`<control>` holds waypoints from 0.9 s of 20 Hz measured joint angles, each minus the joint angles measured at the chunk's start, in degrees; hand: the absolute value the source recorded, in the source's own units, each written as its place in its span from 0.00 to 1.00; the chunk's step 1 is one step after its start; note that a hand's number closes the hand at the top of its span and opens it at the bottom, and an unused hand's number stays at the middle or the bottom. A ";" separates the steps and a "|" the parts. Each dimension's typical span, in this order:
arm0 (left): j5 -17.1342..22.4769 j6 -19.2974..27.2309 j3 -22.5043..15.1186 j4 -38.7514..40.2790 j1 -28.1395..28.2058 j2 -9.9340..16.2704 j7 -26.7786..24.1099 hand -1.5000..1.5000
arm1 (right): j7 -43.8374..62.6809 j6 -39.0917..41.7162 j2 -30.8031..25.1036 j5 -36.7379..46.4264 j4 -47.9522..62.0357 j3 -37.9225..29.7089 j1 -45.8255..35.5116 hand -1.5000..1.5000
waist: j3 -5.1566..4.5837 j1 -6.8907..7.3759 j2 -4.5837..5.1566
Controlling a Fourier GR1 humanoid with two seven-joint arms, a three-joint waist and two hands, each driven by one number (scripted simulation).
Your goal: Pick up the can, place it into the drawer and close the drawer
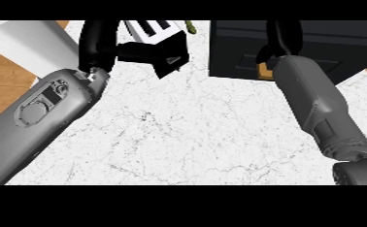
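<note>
White marble with thin grey veins covers the tabletop (186,134) below both of my forearms, and it fills most of what I see. Past my left hand (97,41), at the far left, a strip of brown wood (18,78) shows beside a plain white slab (32,39).

My left hand rises from its grey forearm at the upper left. Its fingers (154,56) are black and bend toward the right over the marble, curled with nothing clearly between them. Just beyond those fingertips lies a white thing with black stripes (154,27), cut off by the upper edge; I cannot tell what it is. A small green sliver (191,26) sits a little further right of it.

My right hand (279,39) reaches up to the closed front of the dark drawer (237,51), a black box standing on the marble at the upper right. Its fingers (267,56) hang down and curl inward. Tucked under them, touching the fingertips, a small patch of orange-brown (266,69) shows against the black front; this seems to be the drawer's handle, though so little of it is visible that I cannot make out its shape. I cannot tell whether my fingers are closed round it or only resting over it.
</note>
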 measured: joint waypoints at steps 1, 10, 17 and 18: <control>-0.17 -0.01 -0.06 -0.47 0.64 -0.05 -0.30 0.00 | -0.74 0.46 -0.22 -0.26 0.53 -0.28 -0.37 0.00 | 0.01 0.06 0.07; -1.11 0.31 0.22 -3.47 3.82 0.60 -0.54 0.00 | -10.33 2.52 0.30 -6.89 0.90 -6.40 -1.48 0.00 | 0.31 -0.67 0.33; -1.14 -0.61 1.37 -4.22 6.81 1.66 -1.73 0.00 | -18.26 6.58 3.54 -16.63 -0.90 -14.39 -2.54 0.00 | 0.36 -1.63 0.03; -1.16 -0.62 1.54 -4.17 7.20 1.60 -1.93 0.00 | -19.27 7.56 4.02 -18.42 -1.22 -15.80 -2.85 0.00 | 0.38 -1.79 0.02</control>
